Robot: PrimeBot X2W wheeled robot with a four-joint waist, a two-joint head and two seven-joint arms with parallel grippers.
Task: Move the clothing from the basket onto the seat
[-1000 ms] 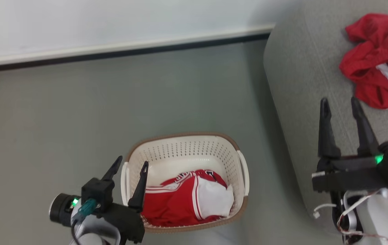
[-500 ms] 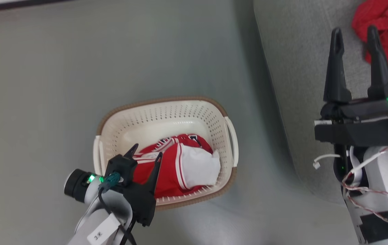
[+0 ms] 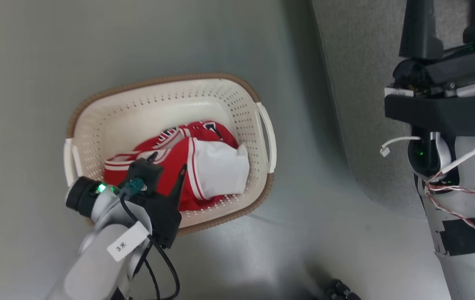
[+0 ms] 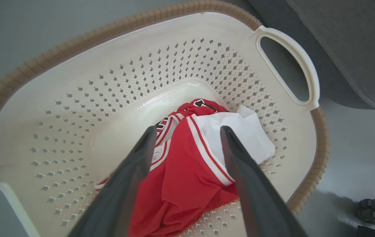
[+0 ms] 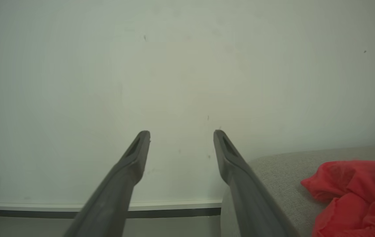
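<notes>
left gripper (image 4: pixel 188 129) hangs fingers-apart right over the red jersey (image 4: pixel 181 171) bunched in the basket (image 4: pixel 75 39), looks lined up to pinch it, while the right gripper (image 5: pixel 181 135) waits open by the sofa (image 5: pixel 273 171) with the other red garment (image 5: pixel 355 187) on it

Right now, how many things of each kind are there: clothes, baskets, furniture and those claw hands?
Red garments: 2, the jersey and a crumpled red garment
Laundry baskets: 1, the basket, holding the jersey
Sofas: 1, the grey sofa, bearing the crumpled red garment
Grippers: 2, the left gripper and the right gripper, both open
Total: 6
</notes>
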